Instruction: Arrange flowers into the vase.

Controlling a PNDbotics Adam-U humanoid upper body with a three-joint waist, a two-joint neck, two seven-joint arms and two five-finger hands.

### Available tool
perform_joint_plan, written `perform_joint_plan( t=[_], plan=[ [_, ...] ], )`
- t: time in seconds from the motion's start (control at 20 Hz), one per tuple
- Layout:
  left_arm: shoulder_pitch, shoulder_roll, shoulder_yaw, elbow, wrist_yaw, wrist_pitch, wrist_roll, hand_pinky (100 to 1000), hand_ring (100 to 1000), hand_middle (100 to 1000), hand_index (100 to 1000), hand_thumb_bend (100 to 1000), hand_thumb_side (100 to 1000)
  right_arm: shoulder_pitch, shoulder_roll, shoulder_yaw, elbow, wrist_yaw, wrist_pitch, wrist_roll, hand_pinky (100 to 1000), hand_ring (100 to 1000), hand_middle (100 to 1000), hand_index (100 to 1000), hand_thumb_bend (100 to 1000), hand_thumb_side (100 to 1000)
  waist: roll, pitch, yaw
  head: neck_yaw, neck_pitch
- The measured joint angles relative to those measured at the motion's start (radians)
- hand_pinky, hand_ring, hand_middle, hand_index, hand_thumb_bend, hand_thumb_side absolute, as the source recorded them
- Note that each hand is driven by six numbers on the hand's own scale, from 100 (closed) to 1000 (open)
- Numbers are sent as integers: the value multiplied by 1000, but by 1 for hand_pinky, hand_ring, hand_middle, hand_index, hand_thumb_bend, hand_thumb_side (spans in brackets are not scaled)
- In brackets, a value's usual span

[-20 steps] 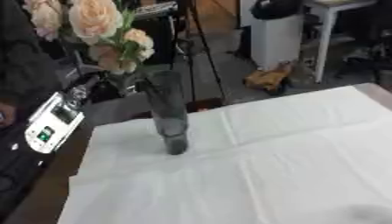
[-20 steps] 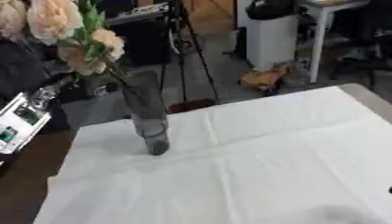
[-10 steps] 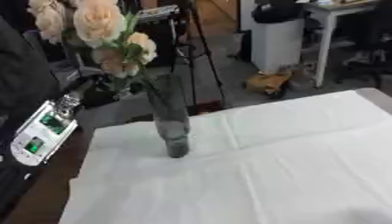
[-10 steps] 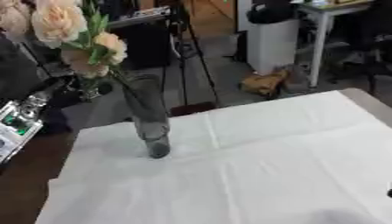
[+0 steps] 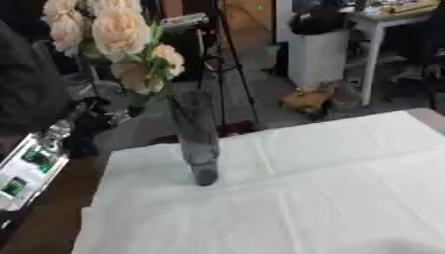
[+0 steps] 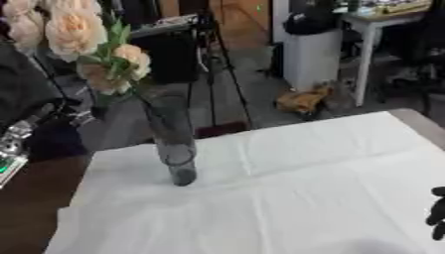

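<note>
Far left: circuit-board device (image 5: 26, 171) at the worktop edge, likely part of the left arm — left hand in view by the stems, fingers unknown. Peach flowers (image 5: 117, 37) already stemmed into the glass vase (image 5: 198, 144), upright on the white cloth (image 5: 304, 188), left-centre. Looks nearly done — if adjusting, nudge stems only; tall narrow vase looks tippy. Right hand (image 6: 437, 218) barely visible at the right edge; can't tell fingers' state.
</note>
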Motion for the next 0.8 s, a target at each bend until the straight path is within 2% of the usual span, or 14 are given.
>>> perform_joint_plan(
  t=[0.3,0.55,0.8],
  plan=[
    [157,12,37,-158,95,-78,97,884,728,733,896,1000,834,-2,0,-2,1,0,-4,-1,511,613,579,802,812,743,0,0,4,-11,-9],
    [279,17,49,-288,141,-81,171,884,727,731,895,1000,837,-4,1,2,2,0,-5,0,510,613,578,802,812,743,-1,0,1,-8,-9],
    [339,15,65,-394,171,-57,218,875,711,720,892,1000,848,-7,2,7,4,-1,-5,0,510,613,578,801,812,742,-3,0,10,-7,-7]
  ],
)
